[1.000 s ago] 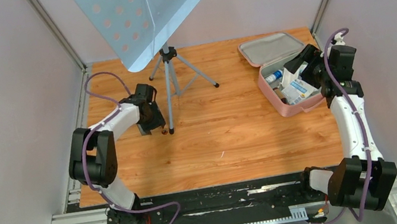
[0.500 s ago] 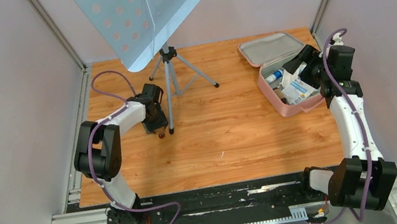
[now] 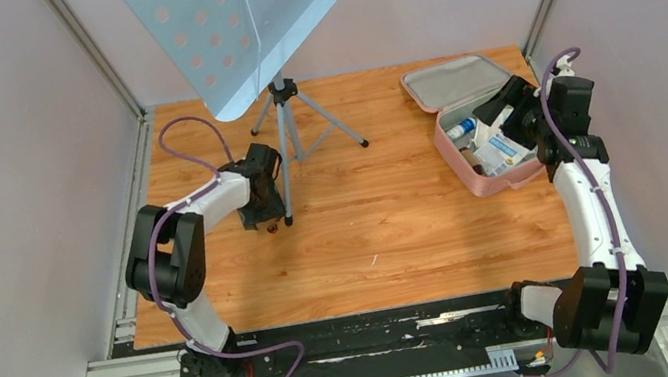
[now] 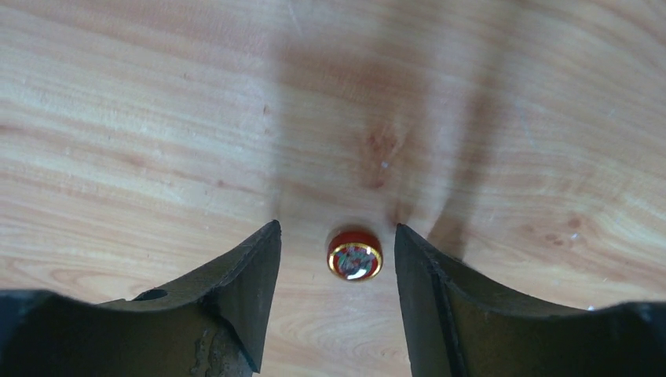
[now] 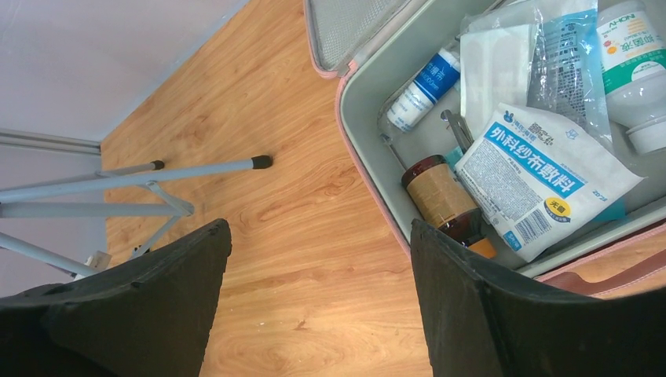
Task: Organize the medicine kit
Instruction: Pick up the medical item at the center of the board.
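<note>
The medicine kit (image 3: 453, 83) is at the far right corner of the wooden table (image 3: 389, 240), flipped wide open with the grey-lined lid lying back toward the wall. There's a fair bit of stuff in it. From the right wrist cam you can see a brown bottle with a tan label (image 5: 440, 196) lying along the near side, and a blue-and-white dressing packet (image 5: 542, 177) touching it. There's also a little blue-and-white tube (image 5: 424, 88) further in, a clear-wrapped white pad (image 5: 503, 71) and a white bottle with green print (image 5: 632, 63) at the edge of the view.

The right gripper (image 5: 314, 232) hangs over the kit's right side, its fingers above the contents. Its jaws are spread wide and there's nothing between them.

Over on the left, the left gripper (image 4: 336, 232) is down low at the table, right beside the near leg of the music stand (image 3: 248, 20). Jaws are apart there too, and a tiny round red tin with a gold rim (image 4: 354, 254) sits on the wood between the fingers. It's closer to the right-hand one in the wrist view, with a visible gap on both sides, so nothing is pinched. That tin is well apart from the kit, basically across the table.
</note>
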Controlling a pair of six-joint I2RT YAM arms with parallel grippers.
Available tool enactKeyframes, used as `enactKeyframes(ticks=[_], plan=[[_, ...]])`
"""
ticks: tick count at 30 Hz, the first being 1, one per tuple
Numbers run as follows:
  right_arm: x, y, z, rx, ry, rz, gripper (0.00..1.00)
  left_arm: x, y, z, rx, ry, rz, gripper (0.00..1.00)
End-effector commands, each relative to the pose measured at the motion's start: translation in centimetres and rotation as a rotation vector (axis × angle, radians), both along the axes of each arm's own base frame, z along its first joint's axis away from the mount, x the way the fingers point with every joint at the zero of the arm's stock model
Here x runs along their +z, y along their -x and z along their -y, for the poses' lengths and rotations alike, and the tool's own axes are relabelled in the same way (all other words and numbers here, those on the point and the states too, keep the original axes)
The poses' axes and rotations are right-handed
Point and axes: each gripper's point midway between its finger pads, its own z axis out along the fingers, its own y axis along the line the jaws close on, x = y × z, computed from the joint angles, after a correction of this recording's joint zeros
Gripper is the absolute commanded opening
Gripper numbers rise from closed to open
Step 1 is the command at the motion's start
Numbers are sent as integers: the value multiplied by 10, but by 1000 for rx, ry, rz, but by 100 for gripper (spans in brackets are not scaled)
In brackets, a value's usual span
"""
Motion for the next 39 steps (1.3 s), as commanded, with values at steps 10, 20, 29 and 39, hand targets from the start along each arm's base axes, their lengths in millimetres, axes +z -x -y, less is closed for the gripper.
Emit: enactKeyframes(ticks=[10, 20, 29, 39], plan=[[11, -4, -7, 19, 12, 34, 82, -3, 22, 6, 5, 52, -20, 54], [11, -3, -8, 21, 12, 35, 82, -10, 21, 3, 13, 33, -19, 47], [13, -1, -7, 17, 21, 43, 82, -4, 25, 2, 5, 22, -11, 26], [17, 1, -8, 14, 24, 53, 82, 52, 51, 54, -220, -53, 98, 24]])
